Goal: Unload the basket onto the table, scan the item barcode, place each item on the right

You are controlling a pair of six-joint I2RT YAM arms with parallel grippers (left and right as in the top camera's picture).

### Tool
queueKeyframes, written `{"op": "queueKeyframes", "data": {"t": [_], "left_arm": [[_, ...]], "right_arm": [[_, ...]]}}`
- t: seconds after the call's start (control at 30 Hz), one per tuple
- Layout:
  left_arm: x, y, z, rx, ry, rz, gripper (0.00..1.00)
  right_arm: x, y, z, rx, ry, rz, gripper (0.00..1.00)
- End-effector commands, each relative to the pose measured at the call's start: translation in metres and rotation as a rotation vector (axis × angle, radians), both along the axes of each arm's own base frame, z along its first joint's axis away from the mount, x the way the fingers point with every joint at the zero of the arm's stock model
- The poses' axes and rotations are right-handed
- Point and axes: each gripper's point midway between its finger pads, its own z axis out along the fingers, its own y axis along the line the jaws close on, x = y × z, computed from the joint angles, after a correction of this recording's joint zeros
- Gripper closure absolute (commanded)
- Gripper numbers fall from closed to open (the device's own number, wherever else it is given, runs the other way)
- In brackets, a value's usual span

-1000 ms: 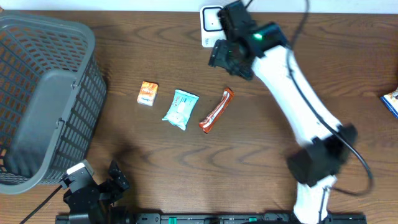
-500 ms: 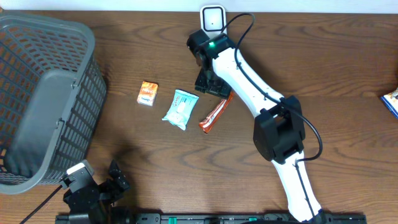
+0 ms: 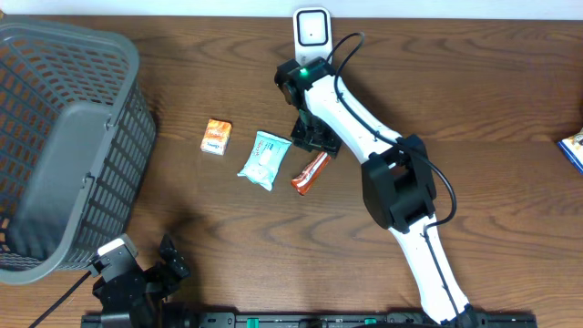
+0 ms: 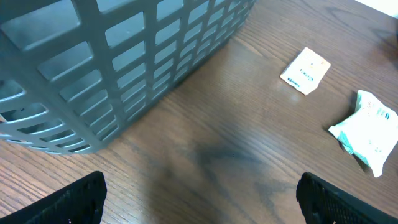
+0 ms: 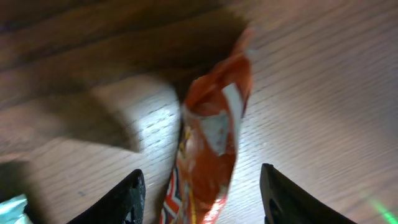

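Surface (image 3: pixel 510 109): dark brown wood grain, fills the overhead view.

Left side: grey slatted plastic basket (image 3: pixel 64 146) stands on the surface, its inside visible from above.

Centre, rough row from left to right:
- small orange packet (image 3: pixel 216 137), flat, near the basket but apart from it;
- pale blue-green pouch (image 3: pixel 265 159), just beside the packet, not touching;
- red-orange bar wrapper (image 3: pixel 310 173), lying at a slant, near the pouch, apart from it; its far end is hidden in the overhead view.

Far edge, centre: white scanner (image 3: pixel 311 27).

Right edge: blue object (image 3: pixel 573 148), cut off by the frame; kind cannot be told.
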Motion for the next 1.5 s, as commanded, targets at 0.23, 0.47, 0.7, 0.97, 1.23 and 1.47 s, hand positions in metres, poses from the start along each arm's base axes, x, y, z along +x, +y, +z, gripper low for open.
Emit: {"op": "queueKeyframes", "data": {"t": [0.23,0.47,0.7,0.97,1.23,1.47], "left_arm": [[0.000,0.001,0.001,0.003,-0.003,0.009,0.02],[0.000,0.001,0.001,0.003,-0.003,0.009,0.02],[0.000,0.001,0.001,0.003,-0.003,0.009,0.02],[0.000,0.001,0.001,0.003,-0.003,0.009,0.02],[0.000,0.001,0.001,0.003,-0.003,0.009,0.02],[0.000,0.001,0.001,0.003,-0.003,0.009,0.02]], "right_arm": [[0.009,-0.017,-0.007,-0.065,-0.017,-0.022,0.51],[0.004,-0.020,-0.028,-0.082,0.034,-0.009,0.54],[0.003,-0.024,-0.039,-0.089,0.063,0.005,0.63],[-0.003,-0.020,-0.040,0.015,0.137,0.002,0.87],[0.004,-0.012,-0.024,0.146,0.143,-0.011,0.99],[0.051,0.017,0.056,0.446,-0.095,0.011,0.99]]}}
